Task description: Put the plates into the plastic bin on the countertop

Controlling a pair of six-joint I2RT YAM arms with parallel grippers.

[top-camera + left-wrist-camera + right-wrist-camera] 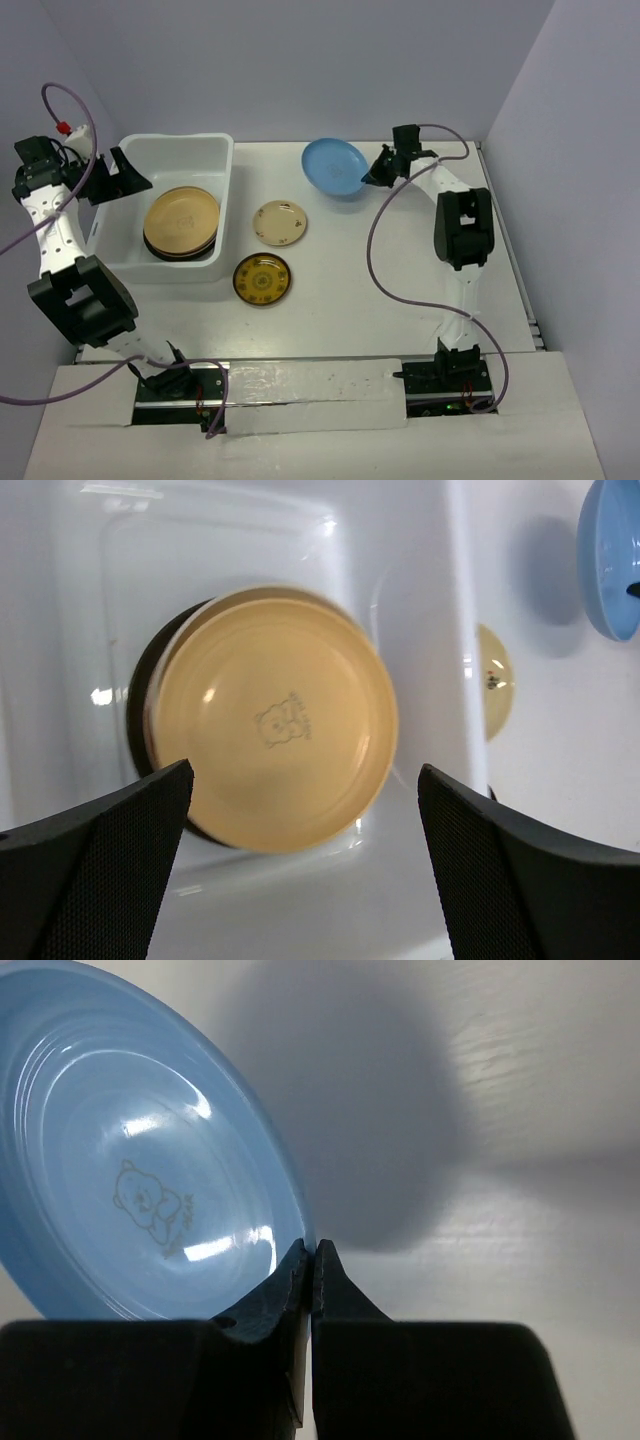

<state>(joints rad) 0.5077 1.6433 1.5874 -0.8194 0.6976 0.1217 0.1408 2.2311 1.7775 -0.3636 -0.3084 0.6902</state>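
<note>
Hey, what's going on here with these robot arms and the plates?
The right gripper pinches the blue plate by its rim, holding it tilted above the countertop. The left gripper hangs open over the plastic bin, which holds an orange plate stacked on a dark plate. A cream plate and a gold-patterned plate lie on the countertop beside the bin.

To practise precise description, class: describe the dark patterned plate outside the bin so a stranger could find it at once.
Find the white plastic bin on the left of the countertop. Beside its near right corner lies the dark plate. Its gold pattern and dark rim set it apart from the paler cream plate just beyond it.
</note>
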